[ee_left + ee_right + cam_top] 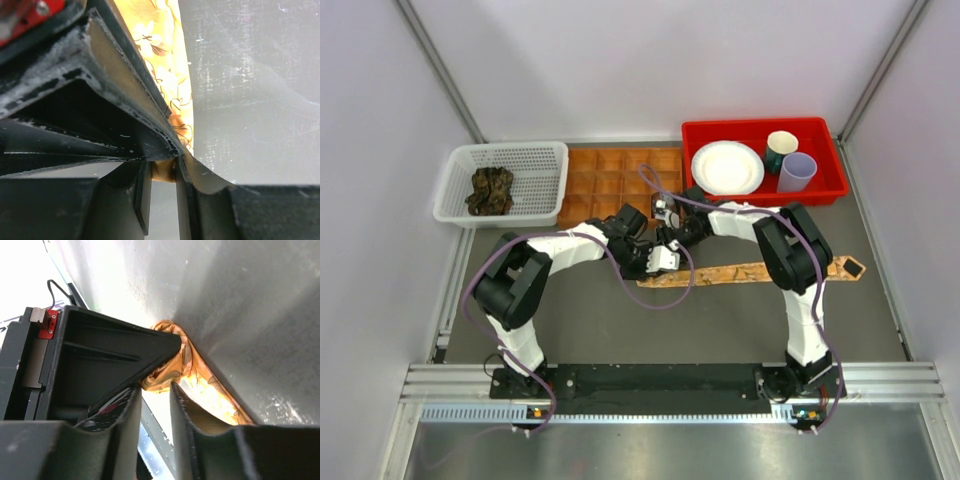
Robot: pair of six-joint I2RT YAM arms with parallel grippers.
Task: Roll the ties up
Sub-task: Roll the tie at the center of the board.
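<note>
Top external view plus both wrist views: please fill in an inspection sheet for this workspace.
Surface: grey tabletop, scuffed.
Job's things: tan-orange tie lies across the middle, its left end bunched; dark ties are heaped in the white basket.
Clutter: brown compartment tray; red bin holding a white plate and two cups.
Grippers: left gripper pinches the bunched end; right gripper is nearly closed at it, grip unclear.
Cables: purple cables loop along both arms.
Surroundings: white walls, metal frame.
</note>
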